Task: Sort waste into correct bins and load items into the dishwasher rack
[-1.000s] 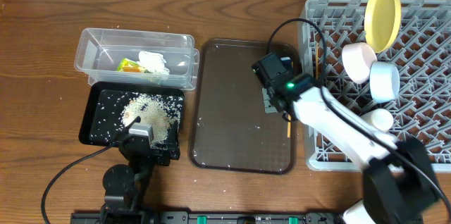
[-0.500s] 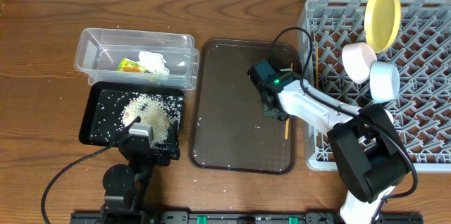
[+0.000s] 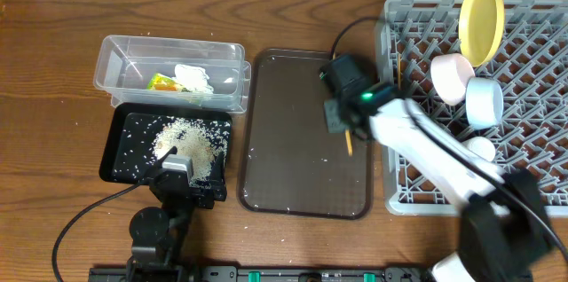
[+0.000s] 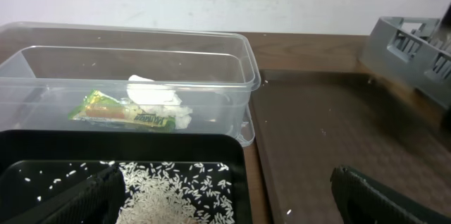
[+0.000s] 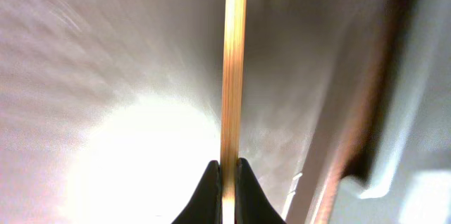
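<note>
My right gripper (image 3: pixel 338 121) is shut on a thin wooden chopstick (image 3: pixel 349 144) over the right side of the brown serving tray (image 3: pixel 284 140); in the right wrist view the chopstick (image 5: pixel 234 62) runs straight out from the shut gripper (image 5: pixel 227 175). A second chopstick (image 3: pixel 399 73) stands in the grey rack (image 3: pixel 532 140), with the yellow plate (image 3: pixel 482 20), white bowl (image 3: pixel 451 78) and light blue bowl (image 3: pixel 485 102). The clear tub (image 3: pixel 169 44) holds the wrapper (image 3: pixel 162 82) and tissue (image 3: pixel 193 78). Rice (image 3: pixel 186 140) lies in the black tray (image 3: pixel 124 153). My left gripper (image 4: pixel 225 203) is open over the tray's near edge.
The rack's left wall (image 5: pixel 423 76) is just right of the held chopstick. A few rice grains lie on the wooden table around the tub and black tray. The right arm's cable arcs over the brown tray's far right corner.
My right gripper has shifted toward the far side of the brown tray with the chopstick, whose free end has moved left and back. The left arm has not moved.
</note>
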You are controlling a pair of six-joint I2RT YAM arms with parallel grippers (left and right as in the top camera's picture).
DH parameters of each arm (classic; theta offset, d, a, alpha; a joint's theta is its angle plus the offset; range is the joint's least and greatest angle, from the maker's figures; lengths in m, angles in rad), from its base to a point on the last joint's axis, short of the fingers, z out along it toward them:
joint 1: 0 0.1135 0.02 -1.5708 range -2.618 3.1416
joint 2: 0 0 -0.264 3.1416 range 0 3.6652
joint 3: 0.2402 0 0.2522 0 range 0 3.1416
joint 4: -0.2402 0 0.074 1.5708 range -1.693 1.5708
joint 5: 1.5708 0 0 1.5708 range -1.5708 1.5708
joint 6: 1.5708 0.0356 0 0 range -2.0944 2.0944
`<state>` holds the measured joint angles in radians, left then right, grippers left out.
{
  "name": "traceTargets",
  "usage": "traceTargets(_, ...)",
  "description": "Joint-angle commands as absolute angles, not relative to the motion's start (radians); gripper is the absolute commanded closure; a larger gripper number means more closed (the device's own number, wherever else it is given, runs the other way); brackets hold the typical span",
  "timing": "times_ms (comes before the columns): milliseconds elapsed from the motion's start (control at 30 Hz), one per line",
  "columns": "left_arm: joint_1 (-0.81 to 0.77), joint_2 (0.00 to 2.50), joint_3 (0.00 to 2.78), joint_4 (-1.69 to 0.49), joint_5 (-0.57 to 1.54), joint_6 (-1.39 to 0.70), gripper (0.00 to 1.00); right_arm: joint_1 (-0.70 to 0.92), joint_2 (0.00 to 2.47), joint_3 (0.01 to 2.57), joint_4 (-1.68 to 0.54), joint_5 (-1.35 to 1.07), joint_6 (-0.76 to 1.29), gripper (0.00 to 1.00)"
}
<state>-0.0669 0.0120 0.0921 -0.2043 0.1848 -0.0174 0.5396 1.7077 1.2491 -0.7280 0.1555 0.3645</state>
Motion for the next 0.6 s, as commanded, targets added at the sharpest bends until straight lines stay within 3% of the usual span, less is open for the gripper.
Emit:
traceTargets(0,-0.062,0.005,0.068,-0.212,0.191,0.000,0.04,0.453,1.585,1.289,-0.714,0.223,0.268,0.99)
traceTargets(233,-0.062,0.005,0.068,-0.212,0.191,-0.001,0.04,0.241,1.594,1.287,-0.742,0.072,0.130,0.99)
traceTargets(400,-0.062,0.005,0.068,-0.211,0.191,-0.001,0.04,0.199,1.655,1.287,-0.793,0.088,0.115,0.99)
traceTargets(433,-0.062,0.005,0.068,-0.211,0.191,0.000,0.04,0.198,1.661,1.287,-0.797,0.086,0.116,0.94)
traceTargets(467,-0.062,0.005,0.068,-0.211,0.191,0.000,0.04,0.199,1.662,1.287,-0.797,0.075,0.120,0.73)
traceTargets(500,-0.062,0.005,0.068,-0.211,0.191,-0.001,0.04,0.202,1.658,1.289,-0.802,0.058,0.130,0.60)
traceTargets(567,-0.062,0.005,0.068,-0.211,0.191,-0.001,0.04,0.213,1.626,1.296,-0.823,0.021,0.149,0.51)
